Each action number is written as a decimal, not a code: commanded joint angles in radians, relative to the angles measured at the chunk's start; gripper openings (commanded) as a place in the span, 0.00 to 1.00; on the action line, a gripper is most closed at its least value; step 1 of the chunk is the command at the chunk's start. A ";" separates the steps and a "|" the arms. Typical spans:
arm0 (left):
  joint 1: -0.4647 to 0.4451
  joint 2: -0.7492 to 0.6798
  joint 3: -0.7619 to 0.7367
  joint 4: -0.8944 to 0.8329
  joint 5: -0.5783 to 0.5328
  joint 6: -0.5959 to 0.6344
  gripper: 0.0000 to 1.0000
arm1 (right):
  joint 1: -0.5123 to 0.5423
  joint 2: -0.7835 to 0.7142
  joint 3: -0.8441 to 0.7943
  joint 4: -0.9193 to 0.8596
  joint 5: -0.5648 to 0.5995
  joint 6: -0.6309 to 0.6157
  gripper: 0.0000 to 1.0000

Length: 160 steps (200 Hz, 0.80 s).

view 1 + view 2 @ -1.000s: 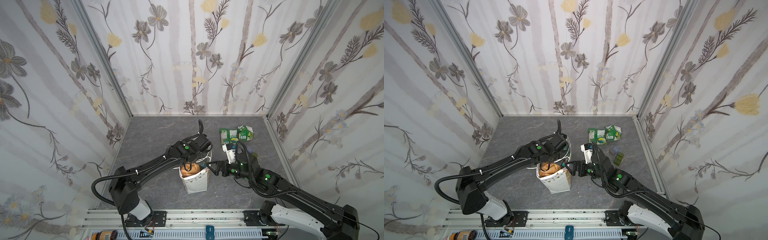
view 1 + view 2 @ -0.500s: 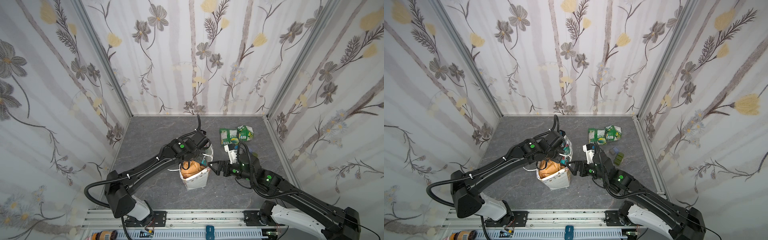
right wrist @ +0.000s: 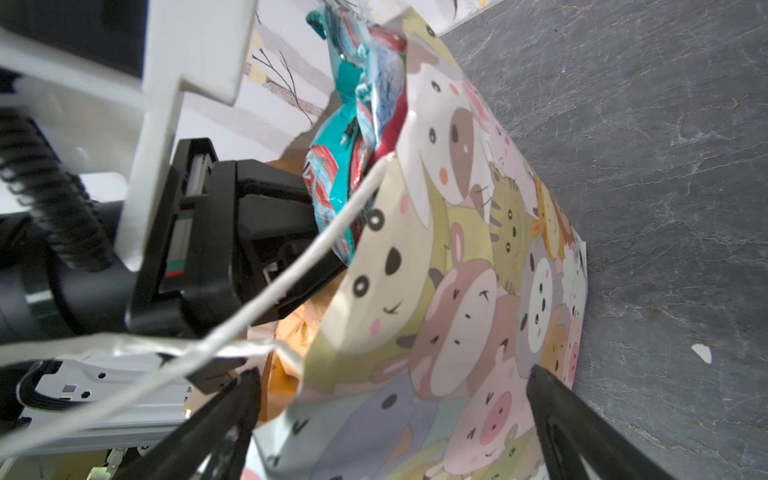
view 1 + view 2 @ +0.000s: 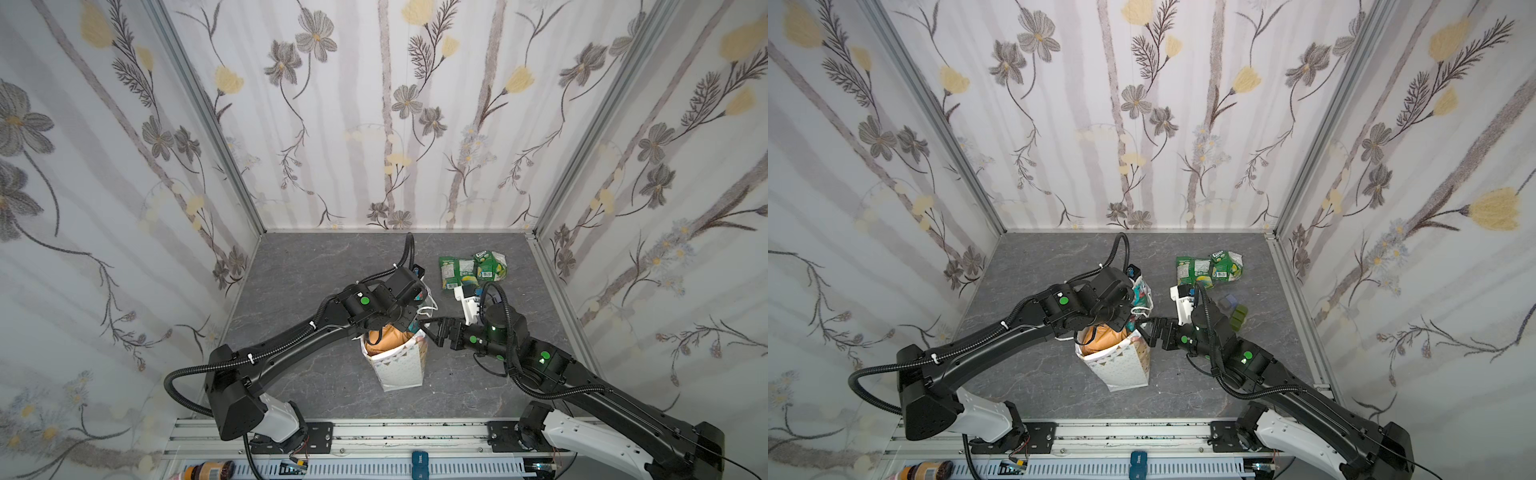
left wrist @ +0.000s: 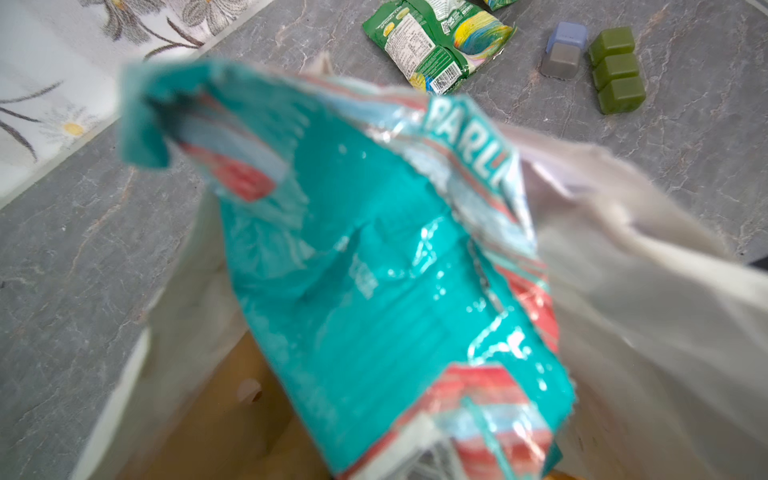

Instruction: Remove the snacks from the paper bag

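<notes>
The left hand point(image 4: 1119, 318) is clamping one end of a teal packet point(image 5: 374, 270) and holding it at the mouth of the bag point(image 4: 399, 365). Part of the packet is standing above the rim, but the rest is still in the bag, against the paper wall. The right hand point(image 4: 430, 330) is standing wide and holding nothing. Its fingers point(image 3: 582, 424) are sitting either side of the bag's cartoon-printed wall near the rim, though whether they are touching the paper I cannot tell. It is probably bracing the bag so that the bag is not tipping or riding up with the packet.

A white cord handle point(image 3: 291, 270) is drooping from the rim, just beside the left hand. Inside the bag a tan pouch point(image 4: 388, 338) is lying against the wall. Two green packets point(image 4: 471, 268) are lying on the worktop point(image 4: 311, 270) beyond the bag, well apart from it, with small cubes point(image 5: 615, 70) near them, which is likely the drop spot.

The step in hand seems to be lifting the teal packet clear. The risk is the cord or a crinkly edge snagging and dragging the light bag over.
</notes>
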 commanded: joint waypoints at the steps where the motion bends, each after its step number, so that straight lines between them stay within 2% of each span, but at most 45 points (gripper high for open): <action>1: -0.002 -0.016 -0.010 0.074 -0.037 0.021 0.02 | -0.002 -0.007 0.000 0.026 0.016 0.019 1.00; 48: -0.002 -0.023 -0.025 0.122 -0.037 0.021 0.17 | -0.002 -0.001 0.001 0.026 -0.007 0.019 1.00; 95: -0.002 -0.041 -0.075 0.250 0.024 0.021 0.32 | -0.001 -0.004 -0.001 0.023 -0.012 0.019 1.00; 137: -0.002 -0.028 -0.076 0.252 0.029 0.023 0.29 | -0.001 -0.016 -0.006 0.021 -0.008 0.019 1.00; 160: 0.000 -0.030 -0.090 0.277 0.034 0.023 0.18 | -0.001 -0.017 -0.008 0.021 -0.008 0.019 1.00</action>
